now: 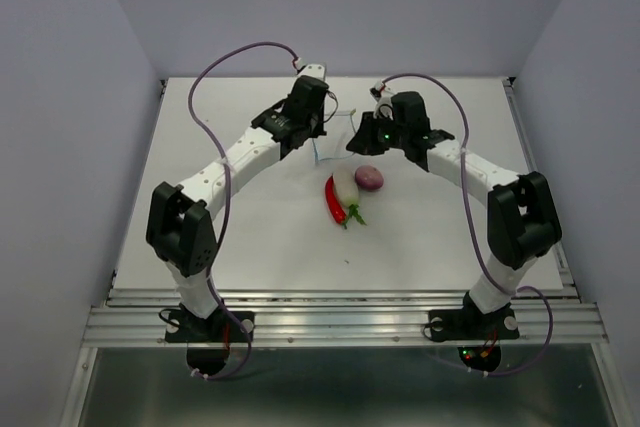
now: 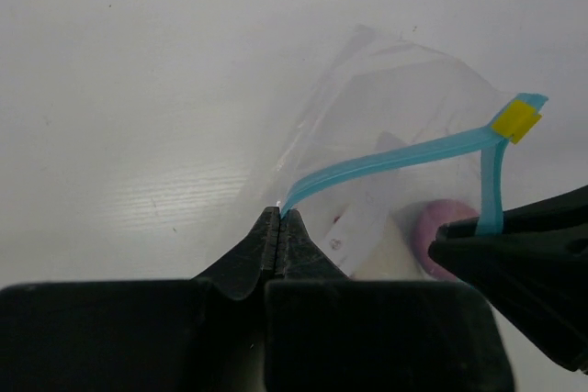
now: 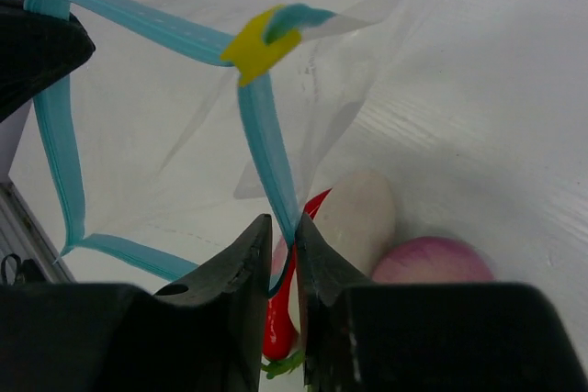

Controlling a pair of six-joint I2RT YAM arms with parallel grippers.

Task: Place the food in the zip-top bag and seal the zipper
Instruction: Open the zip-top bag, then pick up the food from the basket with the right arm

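The clear zip-top bag [image 1: 335, 132] hangs between my two grippers, its mouth pulled into a diamond. My left gripper [image 2: 279, 218] is shut on the light-blue zipper [image 2: 386, 164] near the middle of one side. A yellow slider [image 2: 516, 119] sits at the far corner. My right gripper [image 3: 282, 231] has its jaws a narrow gap apart, and the other zipper side [image 3: 268, 149] runs down between them along the right finger. The food lies on the table outside the bag: the white egg-shaped vegetable [image 1: 345, 184], the red chili [image 1: 334, 202] and the purplish ball [image 1: 369, 178].
White tabletop [image 1: 250, 237] with a metal rail [image 1: 340, 322] along its near edge and grey walls on three sides. Purple cables [image 1: 215, 77] loop above both arms. My right gripper shows as a black shape in the left wrist view [image 2: 524, 254].
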